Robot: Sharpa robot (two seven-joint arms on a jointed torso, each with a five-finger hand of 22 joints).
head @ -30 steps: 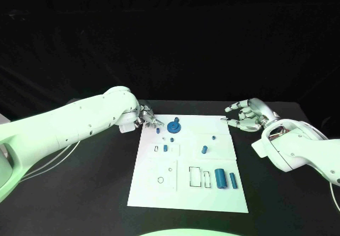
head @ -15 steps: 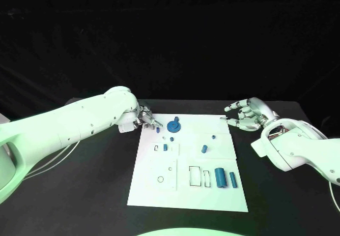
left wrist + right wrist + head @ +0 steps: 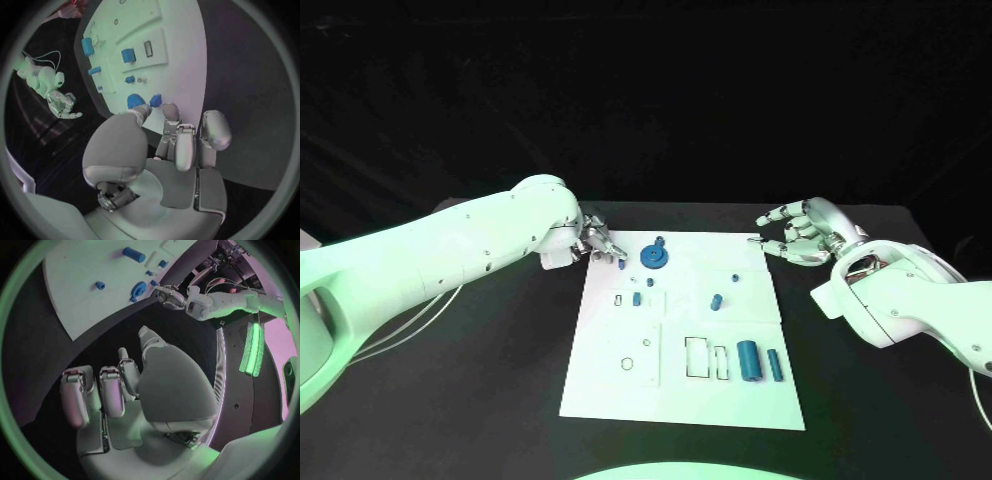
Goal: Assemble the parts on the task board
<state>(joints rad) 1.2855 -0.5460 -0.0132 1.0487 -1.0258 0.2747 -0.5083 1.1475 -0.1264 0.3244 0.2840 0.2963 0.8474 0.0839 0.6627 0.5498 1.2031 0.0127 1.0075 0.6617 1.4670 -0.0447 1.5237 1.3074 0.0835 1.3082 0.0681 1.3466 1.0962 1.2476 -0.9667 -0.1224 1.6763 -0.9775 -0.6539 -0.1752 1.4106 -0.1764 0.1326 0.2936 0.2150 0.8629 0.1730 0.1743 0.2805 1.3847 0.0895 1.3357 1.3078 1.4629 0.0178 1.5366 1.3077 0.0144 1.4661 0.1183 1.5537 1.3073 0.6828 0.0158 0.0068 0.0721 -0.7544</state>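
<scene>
The white task board (image 3: 682, 395) lies in the middle of the table. My left hand (image 3: 599, 243) hovers over its far left corner with fingers apart and nothing in them. A small blue part (image 3: 617, 266) lies just past its fingertips (image 3: 169, 108), beside a round blue gear-like part (image 3: 655, 262). In the left wrist view the small part (image 3: 155, 100) and the round part (image 3: 135, 100) sit right beyond the thumb and fingers. My right hand (image 3: 800, 235) hangs off the board's far right corner, fingers loosely spread and holding nothing (image 3: 125, 390).
Several more blue parts lie on the board: small ones (image 3: 636, 299) (image 3: 715, 302) around its middle and two upright-lying cylinders (image 3: 749, 362) (image 3: 773, 365) near the front right, beside outlined slots (image 3: 697, 358). Black table surrounds the board.
The right hand has stayed put beside the board's corner. The left hand has barely shifted and the parts lie as before.
</scene>
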